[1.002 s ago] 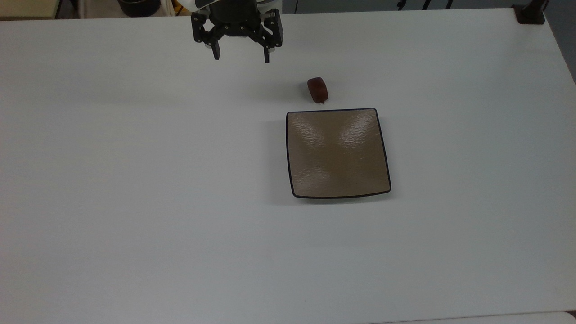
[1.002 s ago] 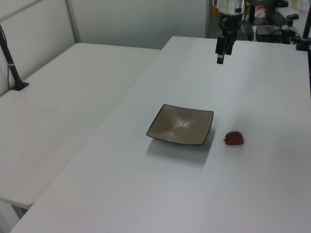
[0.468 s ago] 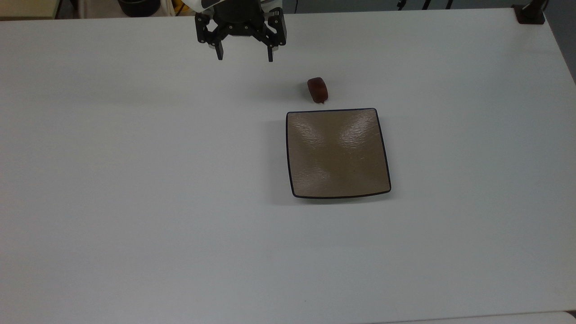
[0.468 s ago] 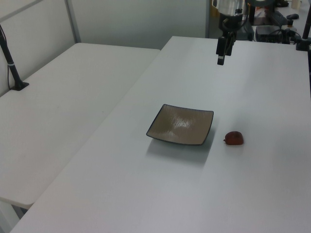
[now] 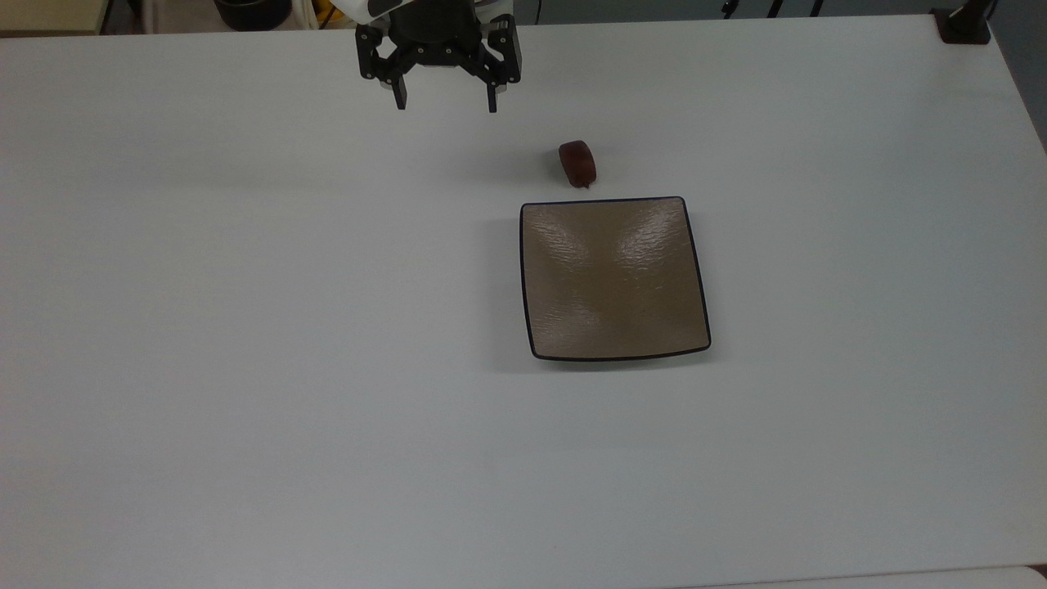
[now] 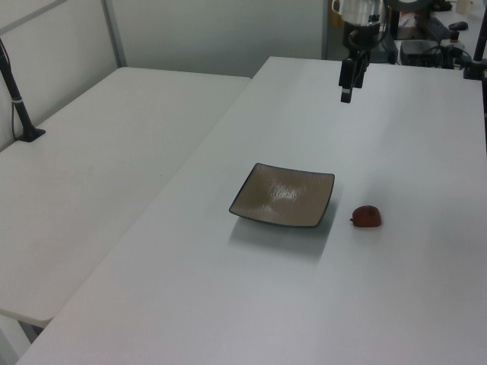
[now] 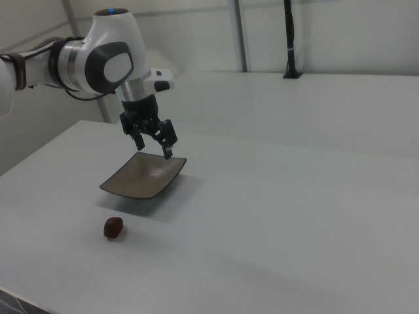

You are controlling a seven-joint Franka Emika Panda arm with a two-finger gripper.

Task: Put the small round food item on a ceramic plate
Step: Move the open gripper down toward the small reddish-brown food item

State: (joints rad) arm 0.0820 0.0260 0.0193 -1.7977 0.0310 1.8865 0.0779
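Gripper (image 5: pixel 445 105) drift over the last second is slight, its fingers (image 5: pixel 401 100) held apart and empty above the desk (image 5: pixel 245 327), so the small round food item (image 5: pixel 577 162) remains ungrasped beside the ceramic plate (image 5: pixel 527 278).

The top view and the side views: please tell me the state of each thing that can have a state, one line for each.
Small dark reddish-brown glossy food lump: lying on the white table, just off the plate's edge, not gripped.
Square tan-brown ceramic plate with thin dark rim: flat on the table, nothing on it.
Black two-finger gripper: open, holding nothing, in the air apart from the lump.
White table: bears the plate and the lump.
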